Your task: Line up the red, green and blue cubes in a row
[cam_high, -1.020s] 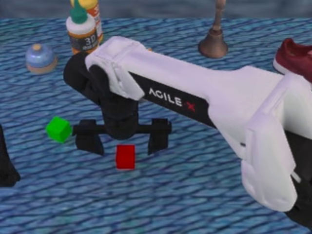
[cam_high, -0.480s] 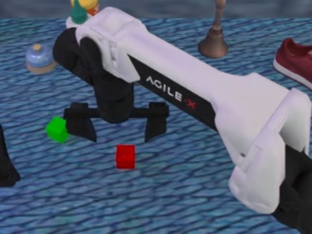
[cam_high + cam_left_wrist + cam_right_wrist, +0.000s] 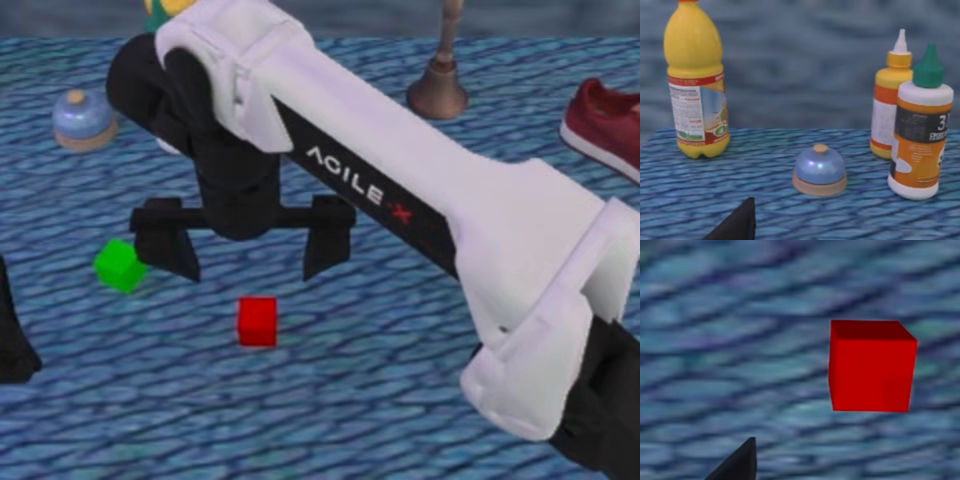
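**Right gripper spread wide above the cubes, holding nothing**

Right arm reaches in from the top view's right side, across the table (image 3: pixel 400 400) toward the left. Right gripper (image 3: pixel 250 250) hangs w/ fingers (image 3: pixel 325 240) spread wide apart, nothing between them.

Red cube (image 3: pixel 257 321) sits on the table in front of the gripper, roughly between the two fingers' line but apart from both, nearer the camera. Right wrist view shows it (image 3: pixel 872 366) alone on the blue patterned surface, untouched.

Green cube (image 3: pixel 120 266) lies to the left, just beside the gripper's left-hand finger; touching or not, can't tell. Red and green are apart from each other. Blue cube not seen in any view.

Left arm parked at the table's left edge; only a dark bit of the left gripper (image 3: pixel 12 340) shows, fingers can't be judged.

Other stuff: bell (image 3: pixel 83 118) at back left, bottles (image 3: pixel 920 130) behind the right arm, yellow bottle (image 3: pixel 696 80) in left wrist view, brass-coloured hand bell (image 3: pixel 440 70) at back, dark red shoe (image 3: pixel 605 125) at right edge.
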